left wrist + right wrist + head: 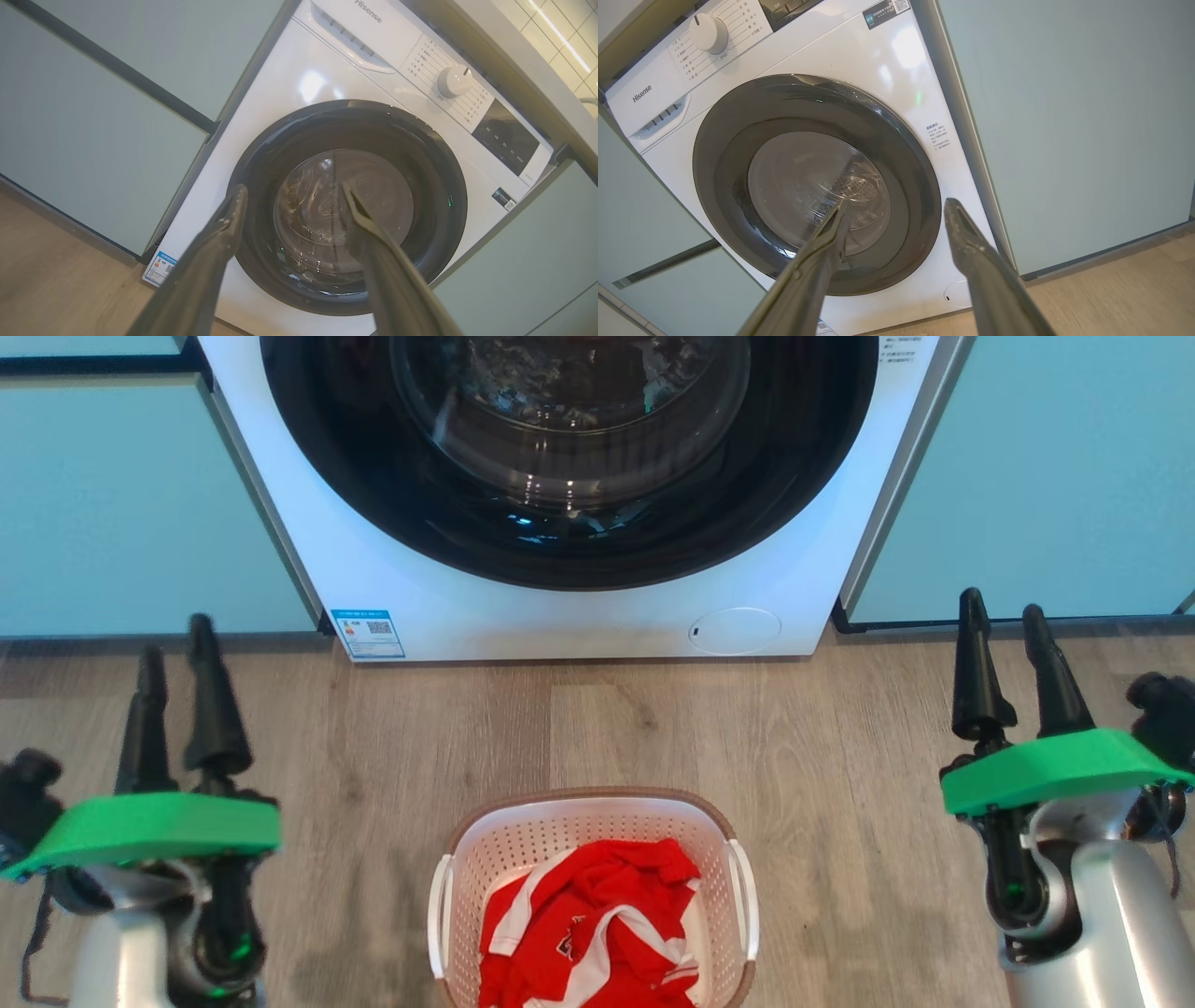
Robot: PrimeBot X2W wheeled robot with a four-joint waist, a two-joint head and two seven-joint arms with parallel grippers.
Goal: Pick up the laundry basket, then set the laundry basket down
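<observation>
Head view: looked forward and down from above, across wooden floor to lower half of washing machine. Left wrist view: faced up at same machine from near left. Right wrist view: likewise from near right. Shared: round door.

Floor: bare boards on both sides of the basket, open from each side handle out to the left gripper and right gripper, both standing well apart from it. Washer: shut door, bars the way ahead beyond a strip of floor. Cabinets: flank it. Basket mouth: part-filled by red garment.
</observation>
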